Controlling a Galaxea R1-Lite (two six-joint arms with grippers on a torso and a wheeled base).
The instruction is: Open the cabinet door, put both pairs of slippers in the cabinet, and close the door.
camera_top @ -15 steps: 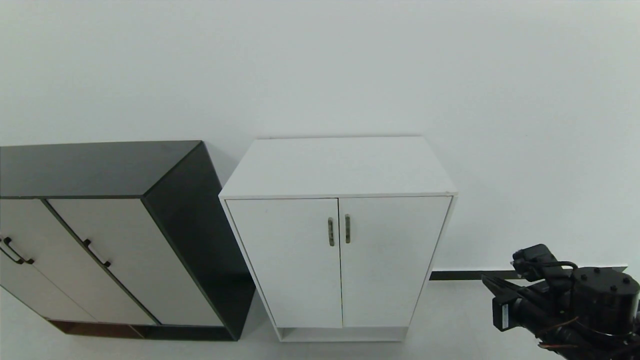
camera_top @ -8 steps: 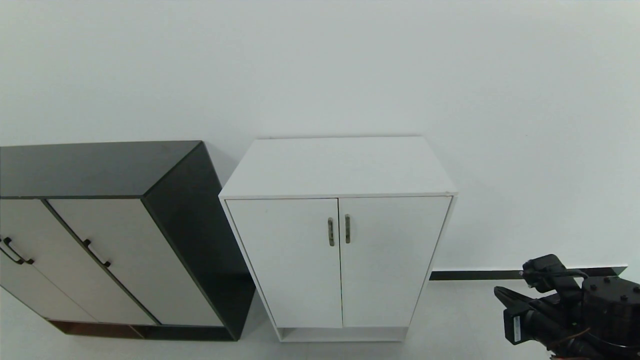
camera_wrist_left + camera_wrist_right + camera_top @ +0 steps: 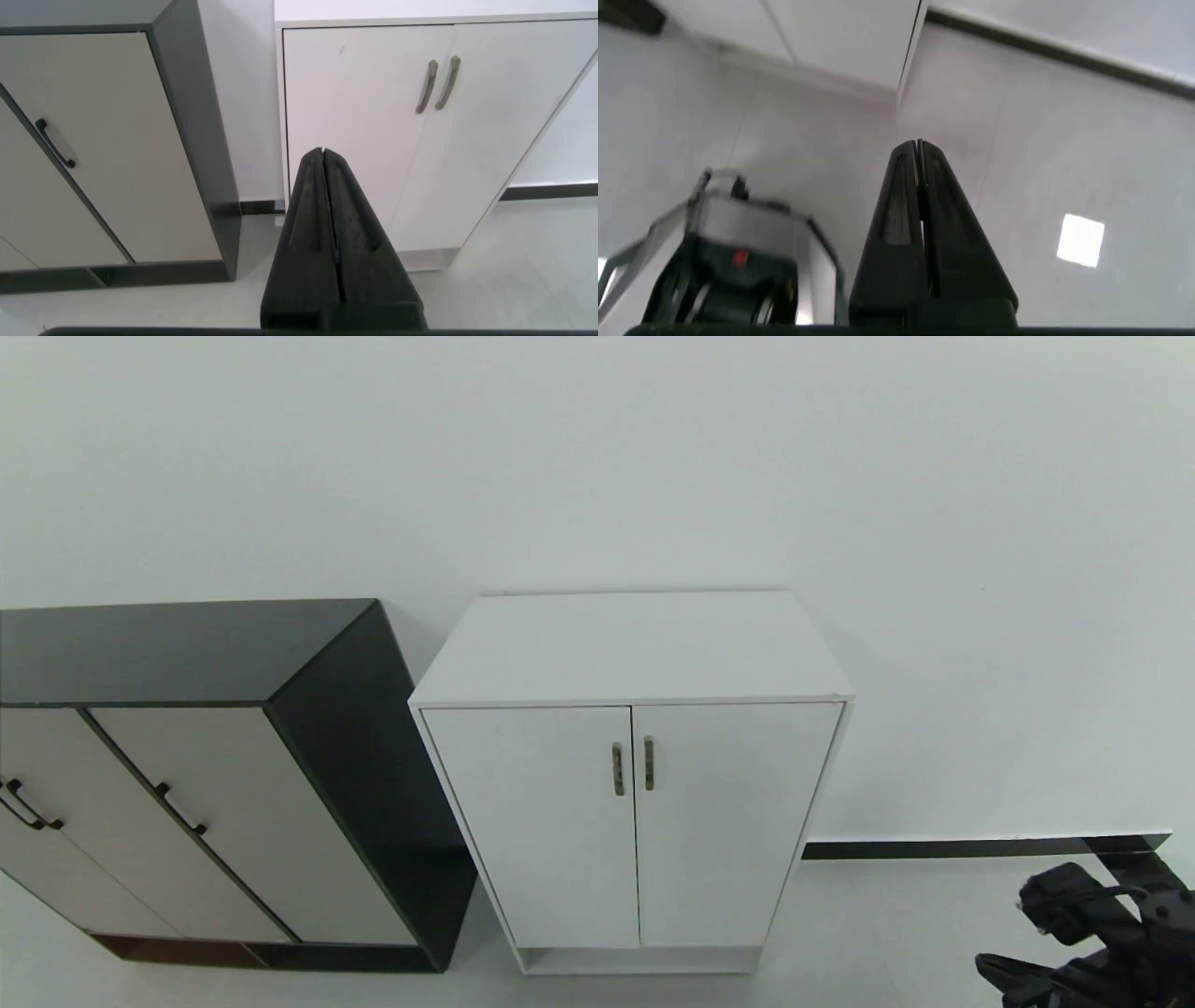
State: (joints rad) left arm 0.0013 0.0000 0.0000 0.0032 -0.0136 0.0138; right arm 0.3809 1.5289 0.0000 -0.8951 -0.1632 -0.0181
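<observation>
The white cabinet [image 3: 635,784] stands against the wall with both doors closed; its two metal handles [image 3: 632,766] meet at the middle seam. The left wrist view shows the same cabinet [image 3: 374,121] and its handles [image 3: 439,84] ahead of my left gripper [image 3: 324,154], which is shut and holds nothing. My right gripper [image 3: 920,147] is also shut and empty, pointing down at the pale floor beside the cabinet's bottom corner [image 3: 910,75]. My right arm [image 3: 1092,933] sits low at the right, away from the cabinet.
A black cabinet [image 3: 215,775] with light doors and dark handles stands close on the white cabinet's left. A dark baseboard strip [image 3: 980,847] runs along the wall to the right. Open floor lies in front of both cabinets.
My right arm has dropped down and to the right, sinking toward the lower right corner of the head view. The cabinet doors stay closed.
</observation>
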